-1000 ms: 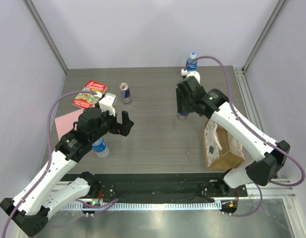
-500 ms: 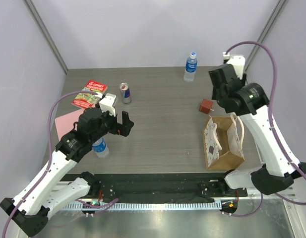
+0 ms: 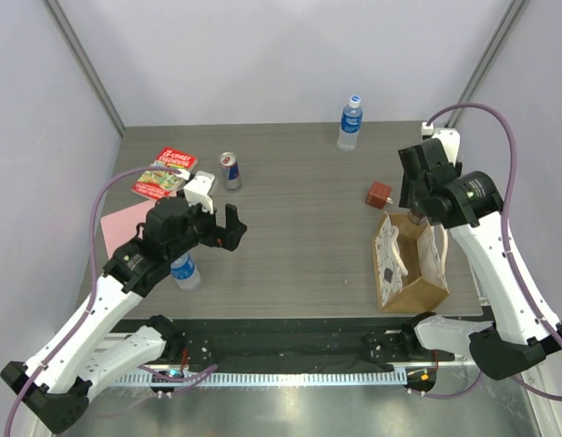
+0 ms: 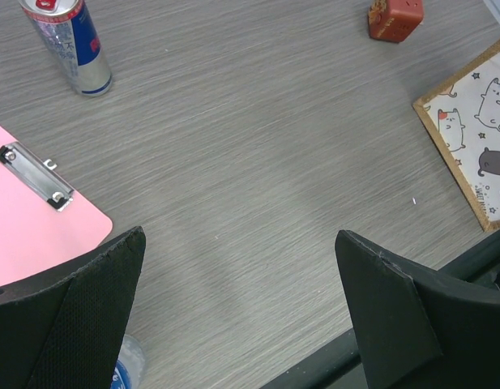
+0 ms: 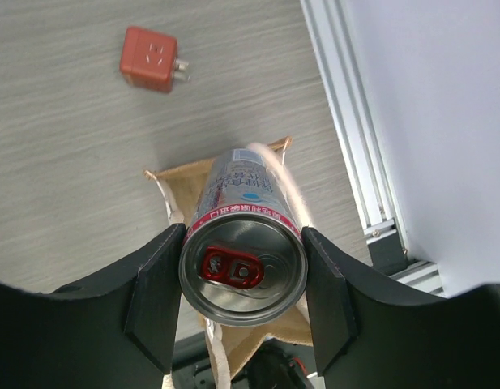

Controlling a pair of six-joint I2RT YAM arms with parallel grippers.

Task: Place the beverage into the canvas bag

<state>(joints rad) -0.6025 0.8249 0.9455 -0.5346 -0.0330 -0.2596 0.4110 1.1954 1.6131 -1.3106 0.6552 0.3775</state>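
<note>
The beverage [image 5: 243, 267] is a silver can with a red pull tab, and my right gripper [image 5: 243, 284] is shut on it, a finger on each side. It hangs top-up over the far end of the canvas bag [image 5: 175, 185], whose cream rope handle shows behind the can. In the top view the tan bag [image 3: 410, 264] stands at the right near edge with the right gripper [image 3: 419, 193] above its far rim; the can is hidden there. My left gripper [image 3: 228, 228] hovers open over bare table at left, and in its own view [image 4: 241, 308] nothing sits between the fingers.
A Red Bull can [image 3: 230, 170] and a red book [image 3: 164, 173] lie at back left. A water bottle [image 3: 351, 121] stands at the back, another [image 3: 184, 270] by the left arm. A red plug block [image 3: 380, 194] sits just beyond the bag. A pink clipboard [image 3: 121, 223] lies left. A metal rail [image 5: 355, 162] borders the right.
The right arm has carried the can from the middle back of the table to the right and now holds it over the bag's far end. The left arm has not moved.
</note>
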